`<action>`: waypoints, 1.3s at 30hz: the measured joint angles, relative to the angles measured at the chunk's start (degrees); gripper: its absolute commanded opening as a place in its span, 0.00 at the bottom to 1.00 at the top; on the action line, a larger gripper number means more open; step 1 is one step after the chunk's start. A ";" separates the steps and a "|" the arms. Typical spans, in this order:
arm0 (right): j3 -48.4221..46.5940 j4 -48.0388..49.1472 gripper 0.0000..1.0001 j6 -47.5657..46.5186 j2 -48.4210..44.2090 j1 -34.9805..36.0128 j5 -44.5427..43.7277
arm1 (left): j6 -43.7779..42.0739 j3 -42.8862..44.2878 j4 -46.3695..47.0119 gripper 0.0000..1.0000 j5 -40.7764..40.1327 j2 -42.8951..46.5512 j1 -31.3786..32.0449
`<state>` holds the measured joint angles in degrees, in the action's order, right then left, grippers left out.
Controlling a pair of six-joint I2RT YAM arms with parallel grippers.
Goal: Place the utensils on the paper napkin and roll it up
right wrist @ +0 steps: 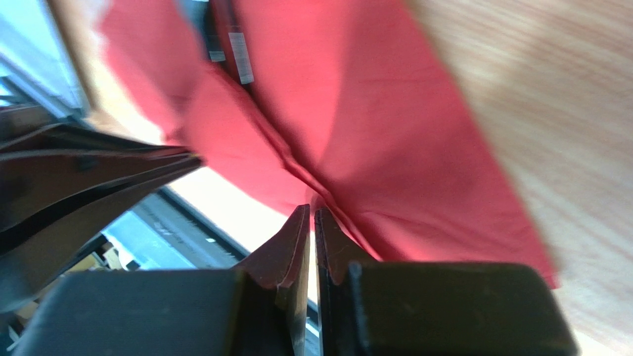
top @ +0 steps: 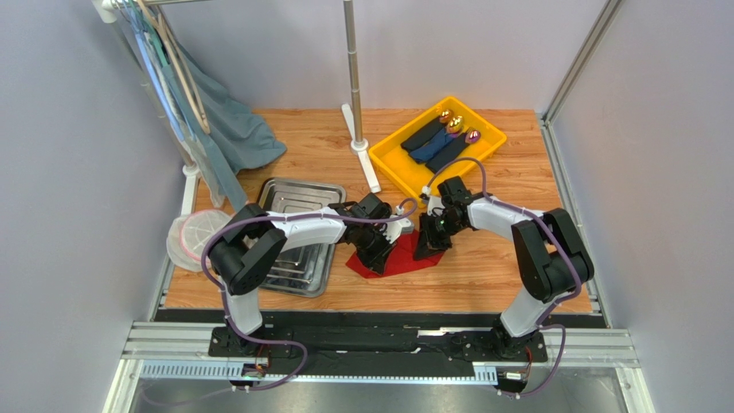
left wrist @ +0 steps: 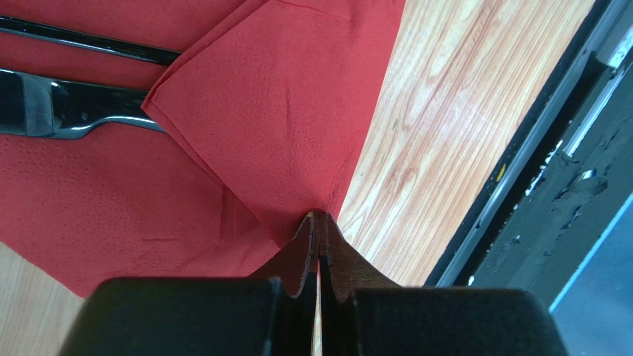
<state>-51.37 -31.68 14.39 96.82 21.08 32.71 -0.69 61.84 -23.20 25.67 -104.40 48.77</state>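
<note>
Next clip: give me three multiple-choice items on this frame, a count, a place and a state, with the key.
1. How many dark rolls lie in the yellow bin? A three; B one; C five.
2. Where is the red napkin? A in that bin; B on the wooden table; C on the floor.
3. The left gripper is: A wide open; B shut on a spoon; C shut on the napkin's edge.
Key: 1 A, three rolls lie side by side; 2 B, wood shows around it; 3 C, its fingertips meet on red paper.
</note>
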 measured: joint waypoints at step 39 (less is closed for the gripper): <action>0.33 -0.48 0.11 -2.19 -2.97 4.48 -3.91 | 4.44 0.90 -0.28 0.00 2.99 -1.57 -2.10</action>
<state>-51.05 -32.16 12.21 93.84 25.56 28.80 3.75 62.74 -23.49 28.67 -105.97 46.68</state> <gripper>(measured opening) 0.109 0.007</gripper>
